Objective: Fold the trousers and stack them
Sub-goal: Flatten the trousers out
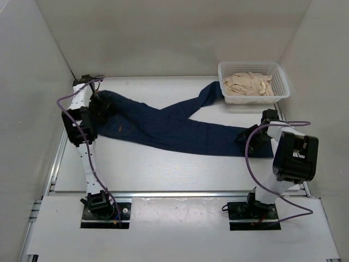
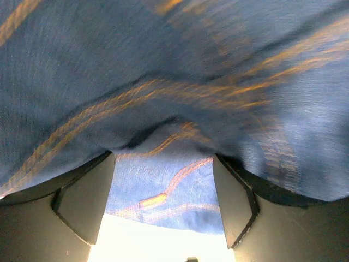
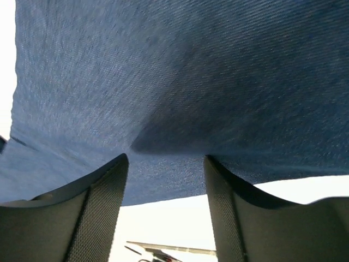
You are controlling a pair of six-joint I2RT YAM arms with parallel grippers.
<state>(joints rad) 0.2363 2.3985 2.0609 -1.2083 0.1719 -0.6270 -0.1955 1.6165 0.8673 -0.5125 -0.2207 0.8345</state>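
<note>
The dark navy trousers lie spread across the table, waist at the left, with one leg running to the right and the other toward the basket. My left gripper is at the bunched waist end. In the left wrist view blue denim with orange stitching is gathered at its fingertips, which are visible. My right gripper is at the hem of the right leg. In the right wrist view denim lies beneath its tips, its edge between the fingers.
A white mesh basket holding crumpled beige cloth stands at the back right, touching one trouser leg. White walls enclose the table on the left, back and right. A metal rail runs along the near edge by the arm bases.
</note>
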